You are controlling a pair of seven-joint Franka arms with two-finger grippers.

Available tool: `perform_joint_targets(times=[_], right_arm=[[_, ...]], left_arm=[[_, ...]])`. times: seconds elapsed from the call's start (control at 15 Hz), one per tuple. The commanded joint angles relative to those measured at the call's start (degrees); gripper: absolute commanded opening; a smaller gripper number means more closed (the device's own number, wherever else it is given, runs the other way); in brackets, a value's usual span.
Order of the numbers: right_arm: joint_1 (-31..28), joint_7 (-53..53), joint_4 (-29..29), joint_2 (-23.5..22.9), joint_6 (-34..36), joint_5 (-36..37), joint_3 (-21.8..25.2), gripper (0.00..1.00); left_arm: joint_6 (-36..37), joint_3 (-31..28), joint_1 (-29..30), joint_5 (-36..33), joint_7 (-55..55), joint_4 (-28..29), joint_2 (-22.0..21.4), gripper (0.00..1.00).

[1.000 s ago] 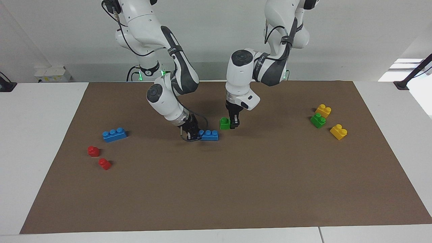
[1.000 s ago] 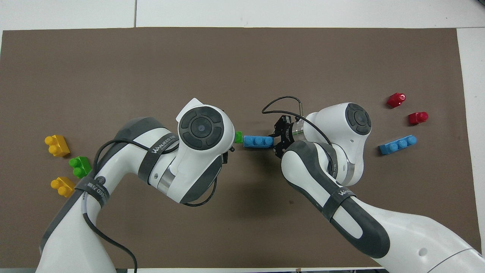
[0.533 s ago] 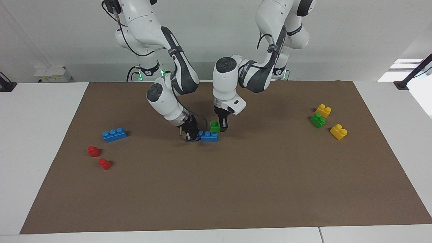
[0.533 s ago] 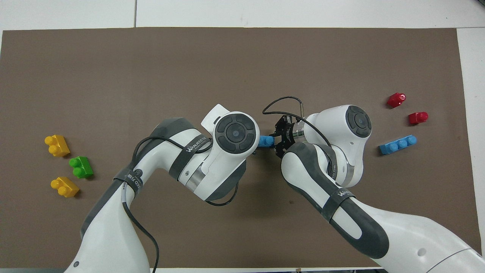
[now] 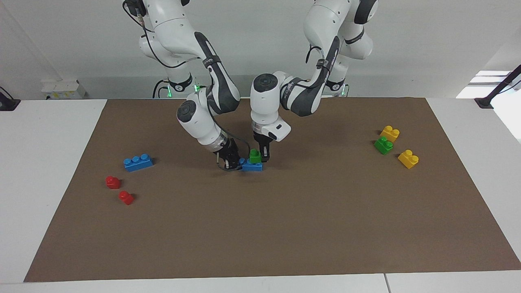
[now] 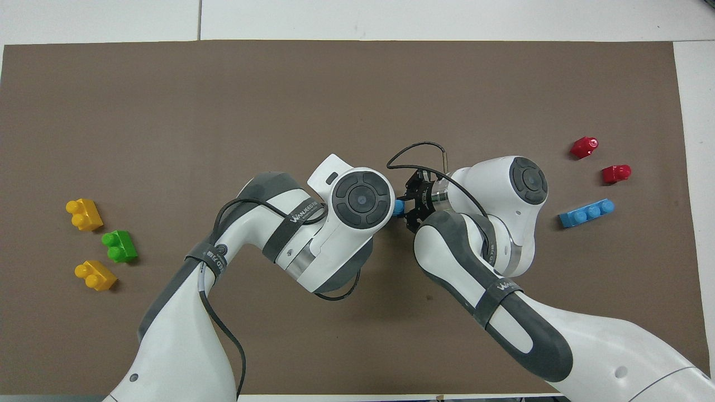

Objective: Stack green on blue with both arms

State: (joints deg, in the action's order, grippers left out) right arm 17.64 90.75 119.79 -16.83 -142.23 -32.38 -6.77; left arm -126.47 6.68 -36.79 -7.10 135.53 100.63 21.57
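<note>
Leftward arm first: over the last second the left gripper [image 5: 259,154] carried its green brick [image 5: 255,156] from beside the long blue brick [image 5: 251,165] across and onto it, while the right gripper [image 5: 230,160] did not budge from the blue brick's end.

Working outward from the robots, the nearest thing was the stack itself at mid-table. The right gripper was clamped on the end of the blue brick toward the right arm's side, pinning it to the brown mat [image 5: 268,228]. The left gripper, fingers pinched on the green brick, had it sitting on the blue brick's other end (from overhead the left wrist hid nearly all of it, only a blue sliver [image 6: 398,207] showing).

What could have gone wrong? I judged the green brick was resting rather than pressed home; whether its sockets sat over the studs, I couldn't tell. If it was off by half a stud, a downward push would have tipped the blue brick about the right gripper's grip, or skidded it along the mat. If the left gripper let go too early or pulled away sideways, the green brick could have come off with it.

Farther out lay the spare blue brick [image 5: 138,162] and two red bricks [image 5: 113,182] toward the right arm's end, and the other green brick [image 5: 384,145] between two yellow bricks [image 5: 389,133] toward the left arm's end, all well apart from the action.
</note>
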Motion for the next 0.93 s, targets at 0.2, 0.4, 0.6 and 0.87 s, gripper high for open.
perform_joint_targets(times=[0.2,0.4,0.6,0.87], right_arm=[[-0.59,-0.4,2.37,0.4,-3.76,0.74,-0.26,0.0],[-0.59,-0.4,2.37,0.4,-3.85,0.74,-0.26,0.0],[-0.59,-0.4,2.37,0.4,-4.02,0.74,-0.26,0.0],[-0.59,-0.48,2.73,0.4,-4.64,0.74,-0.26,0.0]], left_arm=[[-1.23,-1.05,-1.62,-1.68,1.76,-1.31,2.42,0.0],[-1.94,-1.14,-1.62,-2.74,2.72,-1.83,2.77,0.0],[-2.02,-1.31,-1.53,-3.35,2.81,-2.81,3.04,0.0],[-2.64,-1.31,-1.45,-3.62,2.81,-2.72,3.39,0.0]])
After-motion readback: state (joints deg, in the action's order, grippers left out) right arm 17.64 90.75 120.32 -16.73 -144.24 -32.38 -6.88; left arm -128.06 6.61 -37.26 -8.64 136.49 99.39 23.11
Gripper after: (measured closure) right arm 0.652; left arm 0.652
